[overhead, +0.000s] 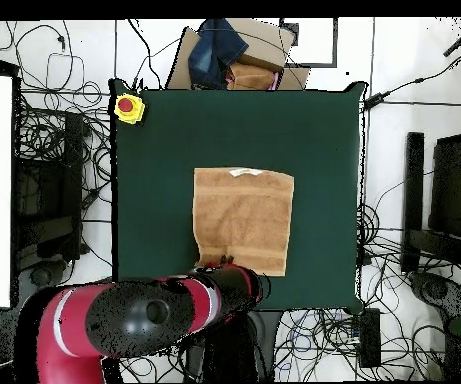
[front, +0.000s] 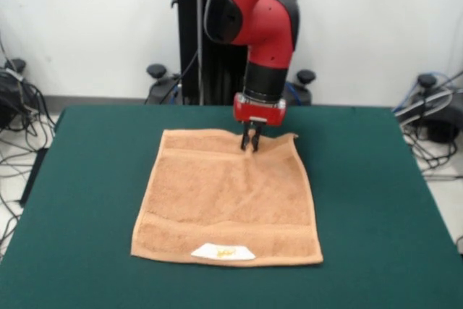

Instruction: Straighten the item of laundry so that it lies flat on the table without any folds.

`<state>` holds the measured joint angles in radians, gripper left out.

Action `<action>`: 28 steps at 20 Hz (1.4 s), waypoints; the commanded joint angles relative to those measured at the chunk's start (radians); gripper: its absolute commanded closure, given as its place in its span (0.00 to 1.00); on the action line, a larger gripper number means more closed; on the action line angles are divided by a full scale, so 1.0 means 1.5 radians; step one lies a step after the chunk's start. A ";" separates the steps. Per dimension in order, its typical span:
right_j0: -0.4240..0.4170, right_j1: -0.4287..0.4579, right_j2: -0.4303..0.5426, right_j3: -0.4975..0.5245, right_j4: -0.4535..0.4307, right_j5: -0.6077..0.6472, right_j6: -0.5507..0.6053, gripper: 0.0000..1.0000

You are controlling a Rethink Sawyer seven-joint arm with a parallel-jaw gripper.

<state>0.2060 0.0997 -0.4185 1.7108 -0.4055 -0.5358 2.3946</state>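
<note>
Towel (front: 228,197) spread mid-counter (front: 87,200), nearly flat, label (front: 223,252) at its 6 o'clock edge. Fingers (front: 249,140) pinched together on its 12 o'clock edge, cloth puckered there, nearby corner lifted.

The green table (front: 87,200) is holding an orange-tan towel (front: 228,197). The towel is lying spread out near the middle, a bit closer to the robot's edge. Its white label (front: 223,252) is sitting on the edge away from the robot. A yellow box with a red button (overhead: 128,107) is sitting on one far corner.
</note>
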 commanded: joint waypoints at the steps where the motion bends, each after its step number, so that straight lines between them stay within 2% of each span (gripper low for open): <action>1: 0.026 0.093 0.125 0.080 0.001 0.045 0.070 1.00; 7: 0.025 0.096 0.128 0.083 -0.012 0.038 0.062 1.00; 18: 0.038 0.133 0.116 0.043 0.029 0.017 0.062 1.00; 28: 0.050 0.131 0.113 0.044 0.051 0.026 0.069 1.00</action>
<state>0.2499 0.1303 -0.4192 1.7855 -0.3968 -0.5422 2.3946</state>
